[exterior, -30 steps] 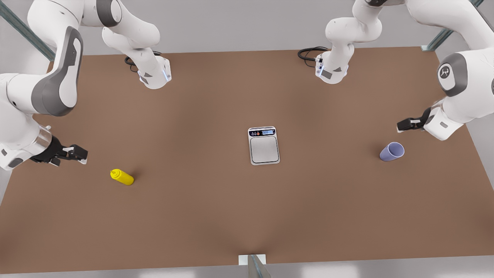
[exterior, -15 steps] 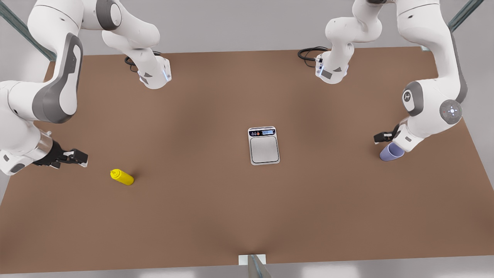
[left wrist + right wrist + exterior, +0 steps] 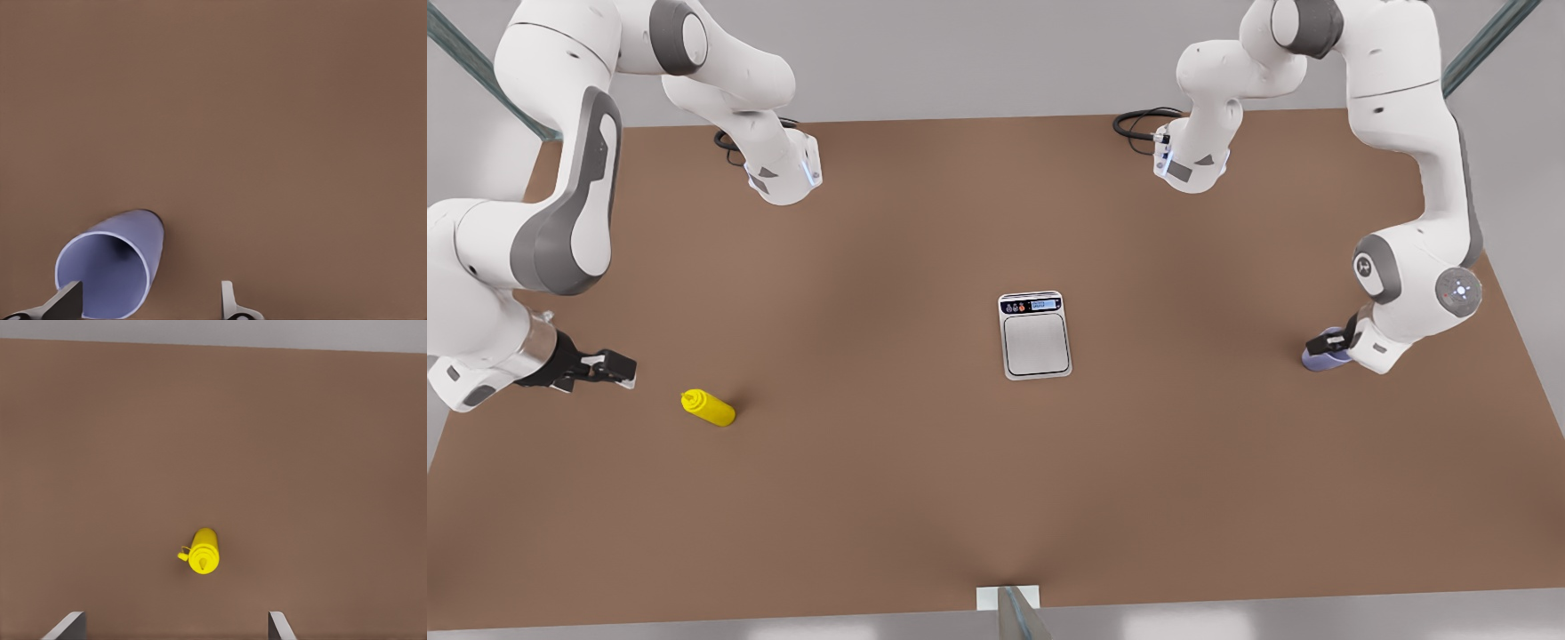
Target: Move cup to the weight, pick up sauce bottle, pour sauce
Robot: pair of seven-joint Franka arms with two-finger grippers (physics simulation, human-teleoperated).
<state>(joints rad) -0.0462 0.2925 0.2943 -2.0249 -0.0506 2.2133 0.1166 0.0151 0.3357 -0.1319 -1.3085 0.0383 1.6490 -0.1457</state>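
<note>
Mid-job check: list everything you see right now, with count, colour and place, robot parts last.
cup: one, lavender-blue, on the table at the front view's right, under the left tool.
weight: one, silver-grey plate with white rim, mid-table, nothing on it.
sauce bottle: one, yellow, on the table at the front view's left.
table: one, brown.
cables: black, by the arm bases at the far edge.
left tool: open, one finger at the cup's rim.
right tool: open, apart from the sauce bottle.
</note>
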